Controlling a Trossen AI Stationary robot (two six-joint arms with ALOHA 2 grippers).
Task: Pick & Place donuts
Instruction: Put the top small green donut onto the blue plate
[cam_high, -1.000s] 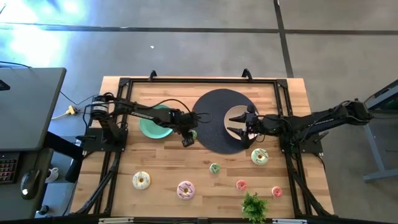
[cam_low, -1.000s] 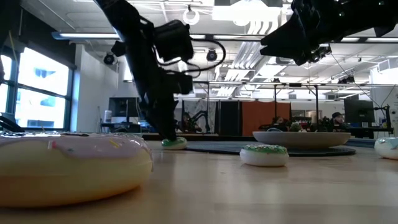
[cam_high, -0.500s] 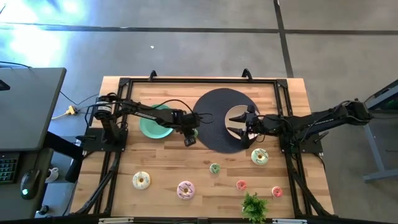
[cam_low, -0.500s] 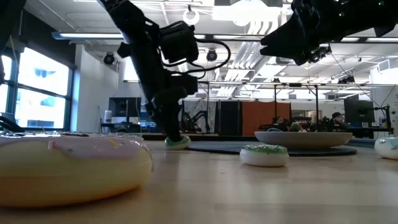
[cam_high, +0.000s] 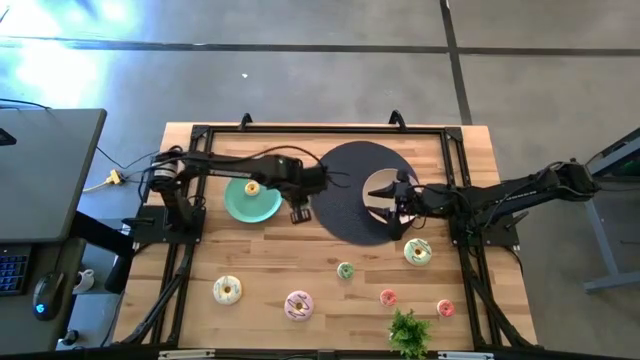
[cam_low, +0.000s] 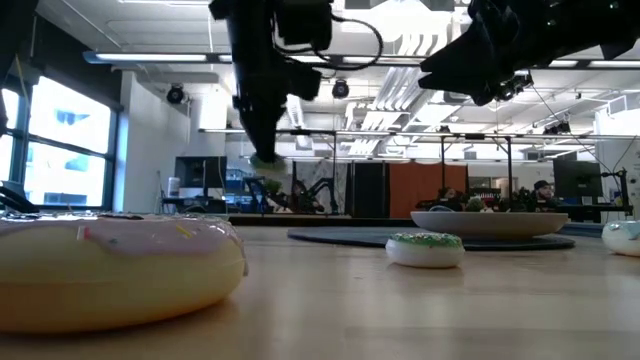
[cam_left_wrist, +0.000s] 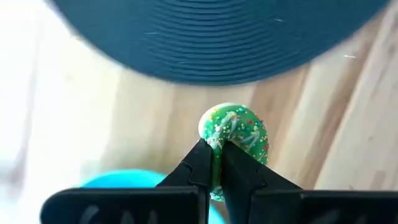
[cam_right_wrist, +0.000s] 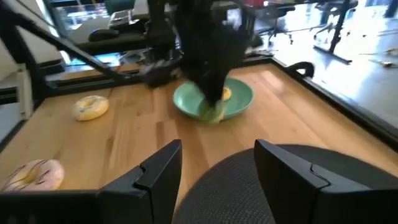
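Lifted off bench since a second ago: green donut (cam_left_wrist: 235, 135), pinched in left gripper (cam_left_wrist: 216, 163) jaws, now carried toward teal plate (cam_high: 236, 203). Pick done, placing next. Right gripper (cam_right_wrist: 217, 163) jaws spread, waiting over dark mat (cam_high: 340, 205).

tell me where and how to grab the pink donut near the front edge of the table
The pink donut lies flat on the wooden table, hole up, with open space around it. Probably best to come straight down from above and pinch one side of the ring, one finger in the hole and one outside. The left gripper holds its green sprinkled donut much this way, across the ring.
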